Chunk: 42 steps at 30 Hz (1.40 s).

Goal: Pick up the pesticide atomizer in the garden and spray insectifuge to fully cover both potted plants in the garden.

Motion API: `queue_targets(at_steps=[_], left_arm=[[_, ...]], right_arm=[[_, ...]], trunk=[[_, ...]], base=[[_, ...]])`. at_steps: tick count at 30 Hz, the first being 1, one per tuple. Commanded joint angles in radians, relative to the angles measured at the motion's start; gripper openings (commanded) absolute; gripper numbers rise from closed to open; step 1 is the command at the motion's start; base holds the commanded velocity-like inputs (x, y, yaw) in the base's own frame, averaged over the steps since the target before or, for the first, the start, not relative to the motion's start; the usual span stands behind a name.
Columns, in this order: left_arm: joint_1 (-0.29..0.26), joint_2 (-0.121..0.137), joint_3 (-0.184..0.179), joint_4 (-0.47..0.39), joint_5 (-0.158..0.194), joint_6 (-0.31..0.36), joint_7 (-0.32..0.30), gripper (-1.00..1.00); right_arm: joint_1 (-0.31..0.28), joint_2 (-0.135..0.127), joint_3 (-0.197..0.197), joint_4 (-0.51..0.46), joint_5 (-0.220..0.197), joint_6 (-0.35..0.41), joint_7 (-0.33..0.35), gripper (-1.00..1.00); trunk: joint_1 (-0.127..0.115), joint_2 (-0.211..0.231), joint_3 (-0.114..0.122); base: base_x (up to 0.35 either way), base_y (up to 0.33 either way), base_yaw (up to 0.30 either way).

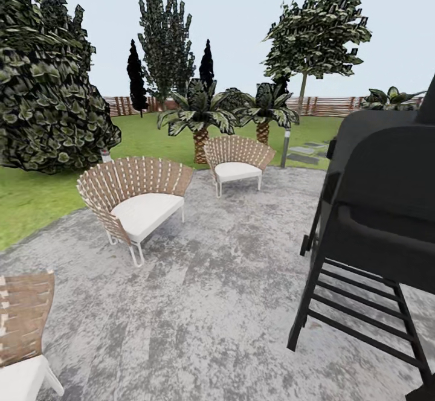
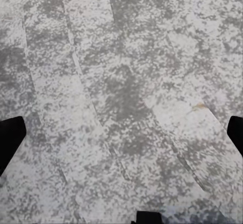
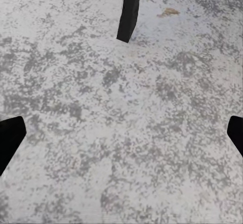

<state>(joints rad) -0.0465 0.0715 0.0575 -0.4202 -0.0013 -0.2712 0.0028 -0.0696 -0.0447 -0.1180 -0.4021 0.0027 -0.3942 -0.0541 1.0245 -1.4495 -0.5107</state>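
Head view: a round patio (image 1: 229, 304) of mottled grey stone spreads across the garden, bordered at left and far by green lawn (image 1: 24, 198). Two fan-backed wicker seats with white cushions stand on the stone, one at mid-left (image 1: 136, 198) and one farther back (image 1: 237, 158); a third seat (image 1: 23, 340) is cut off at the near-left corner. Behind the far seat rise two short palms (image 1: 199, 114) with scaly trunks, and just right of them a slim grey bollard lamp (image 1: 285, 147) stands at the patio's edge, with flat stepping stones (image 1: 305, 150) beyond it. A dense dark-leaved tree (image 1: 45, 81) crowds the left, tall ragged trees stand in the distance, and a brown slatted fence (image 1: 329, 106) closes the far side. At right a black, boxy grill (image 1: 380, 208) on a ladder-like frame blocks part of the scene and runs off the edge. Neither the atomizer nor the potted plants can be made out here. Left wrist view: the left gripper (image 2: 121, 133) faces speckled grey paving crossed by slanting joints, its dark fingertips (image 2: 10, 138) set wide apart at the frame's edges with nothing between them. Right wrist view: the right gripper (image 3: 121, 133), likewise spread and empty, looks onto the same rough stone, where a black leg (image 3: 130, 11) of the grill, cut off, meets the ground.
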Motion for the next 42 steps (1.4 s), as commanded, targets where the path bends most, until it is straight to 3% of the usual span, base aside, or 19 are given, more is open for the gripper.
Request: queue_targets(at_steps=[1,23,42], left_arm=[[-0.001,0.001,0.001,0.002,0.0,-0.004,0.0,1.0],[-0.001,0.002,0.002,0.002,0.0,-0.004,0.0,1.0],[-0.001,0.003,0.002,0.001,0.0,-0.004,0.0,1.0]], right_arm=[[-0.001,0.0,-0.002,0.0,0.0,-0.003,-0.001,1.0],[0.0,-0.001,-0.005,0.0,0.001,-0.003,0.001,1.0],[0.0,-0.001,-0.004,0.0,0.001,-0.004,-0.001,1.0]], trunk=[[0.0,0.0,-0.001],[0.0,0.0,-0.001],[0.0,0.0,-0.001]], base=[[0.27,0.196,0.227],[0.325,0.032,0.022],[0.318,0.153,0.0]])
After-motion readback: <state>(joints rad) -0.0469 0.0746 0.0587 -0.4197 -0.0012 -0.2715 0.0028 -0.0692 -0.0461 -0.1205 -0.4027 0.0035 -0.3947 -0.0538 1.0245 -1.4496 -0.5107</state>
